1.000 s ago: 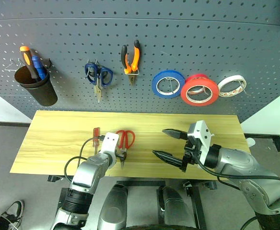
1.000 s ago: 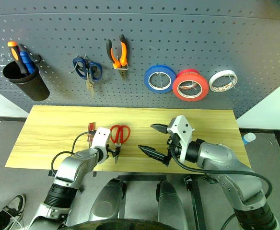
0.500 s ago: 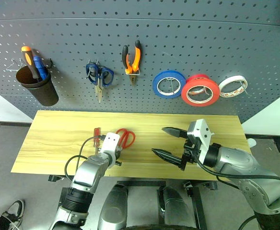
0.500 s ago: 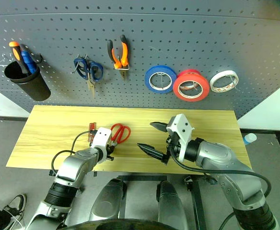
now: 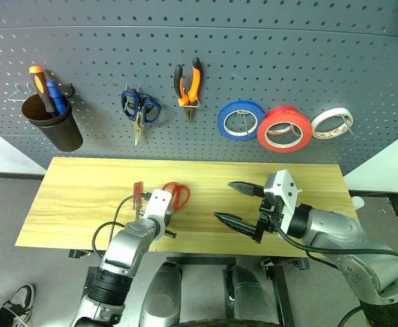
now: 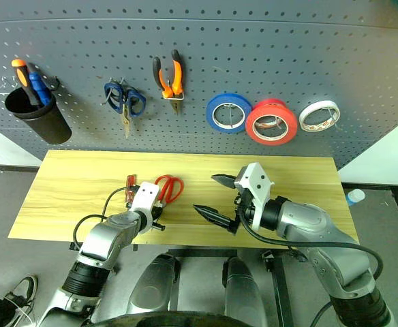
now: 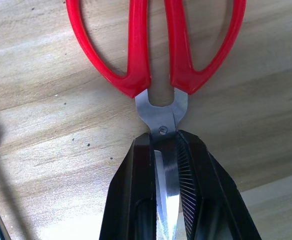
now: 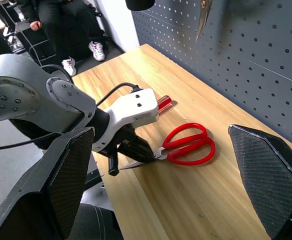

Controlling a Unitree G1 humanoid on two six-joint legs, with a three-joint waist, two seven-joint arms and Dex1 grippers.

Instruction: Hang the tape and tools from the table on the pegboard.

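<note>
Tape (image 5: 284,128) and pliers (image 5: 187,84) are already hung on the pegboard (image 5: 267,54). Scissors (image 7: 156,50) are pinched at the blades by the left gripper (image 7: 165,165) on the table (image 5: 83,197), the screwdriver (image 5: 137,193) is untouched, and the right gripper (image 5: 236,204) is held spread wide.

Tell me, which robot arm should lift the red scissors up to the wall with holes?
The left one, I think. Its left gripper is already shut on the blades of the red scissors on the table. The right gripper hangs open and empty, off to the side, so it would have to reach over.
</note>
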